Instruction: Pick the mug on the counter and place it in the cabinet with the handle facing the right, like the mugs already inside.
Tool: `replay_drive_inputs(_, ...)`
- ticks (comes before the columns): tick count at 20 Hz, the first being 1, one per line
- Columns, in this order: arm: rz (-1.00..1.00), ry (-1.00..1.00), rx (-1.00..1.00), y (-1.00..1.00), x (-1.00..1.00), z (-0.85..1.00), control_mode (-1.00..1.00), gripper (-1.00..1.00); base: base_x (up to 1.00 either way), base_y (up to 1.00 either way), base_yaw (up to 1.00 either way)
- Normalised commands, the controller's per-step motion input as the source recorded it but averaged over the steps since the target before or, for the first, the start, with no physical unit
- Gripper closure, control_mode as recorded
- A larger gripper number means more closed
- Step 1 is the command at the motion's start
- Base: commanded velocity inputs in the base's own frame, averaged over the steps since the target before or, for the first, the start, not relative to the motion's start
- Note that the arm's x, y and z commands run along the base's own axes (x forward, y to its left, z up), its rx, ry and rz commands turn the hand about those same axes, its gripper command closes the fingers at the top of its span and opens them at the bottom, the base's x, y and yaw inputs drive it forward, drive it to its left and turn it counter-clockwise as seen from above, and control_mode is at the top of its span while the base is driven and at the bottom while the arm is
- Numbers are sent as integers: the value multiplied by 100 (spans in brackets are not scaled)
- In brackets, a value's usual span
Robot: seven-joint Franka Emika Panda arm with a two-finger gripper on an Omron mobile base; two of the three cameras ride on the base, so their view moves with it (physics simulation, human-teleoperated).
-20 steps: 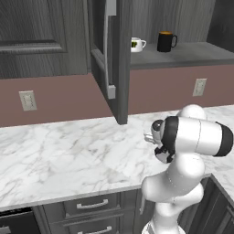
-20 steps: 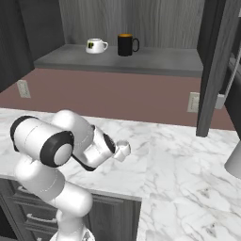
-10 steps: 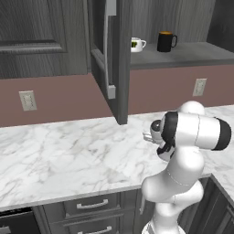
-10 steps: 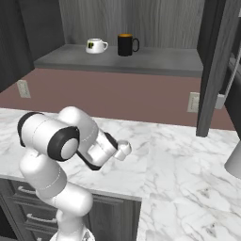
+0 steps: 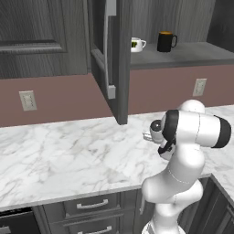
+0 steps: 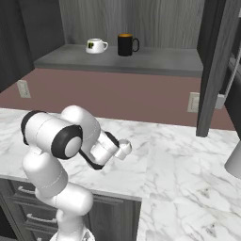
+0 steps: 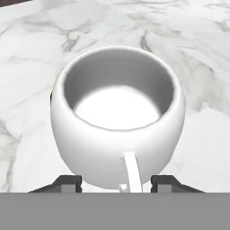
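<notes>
The squat white mug (image 7: 117, 121) sits upright on the white marble counter (image 7: 40, 40), its mouth towards the hand camera and its loop handle pointing at the lens. My gripper (image 7: 117, 183) has one dark fingertip on each side of the mug's handle, not yet shut on it. From the base, the gripper (image 6: 123, 149) hangs low over the counter (image 5: 59, 155), in front of the arm's elbow (image 5: 148, 136). The dark grey cabinet's door (image 5: 114, 59) stands open. On its shelf (image 6: 155, 59) are a white mug (image 5: 136, 44) and a black mug (image 5: 166, 41), handles to the right.
The open cabinet door reaches down close to the counter, left of the arm in the left base view. Wall outlets (image 5: 27, 100) (image 6: 194, 101) are on the brown backsplash. Grey drawers (image 5: 91, 204) run below the counter. A grey rounded object (image 6: 234, 162) stands at the far right.
The arm's elbow and upper link have swung sideways while the hand has stayed at nearly the same spot over the counter.
</notes>
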Motion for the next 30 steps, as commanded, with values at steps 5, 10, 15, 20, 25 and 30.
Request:
replay_drive_inputs(5,0,5,0,0,0,1,-100,100,0,0,0)
replay_drive_inputs(10,0,2,1,-2,-7,21,-100,100,0,0,0)
replay_drive_inputs(15,0,1,0,0,-26,37,-100,100,0,0,0)
replay_drive_inputs(20,3,0,0,5,-30,49,-100,100,0,0,0)
replay_drive_inputs(25,8,-1,0,6,-29,45,-100,100,0,0,0)
replay_drive_inputs(30,4,0,0,4,-21,29,-100,100,0,0,0)
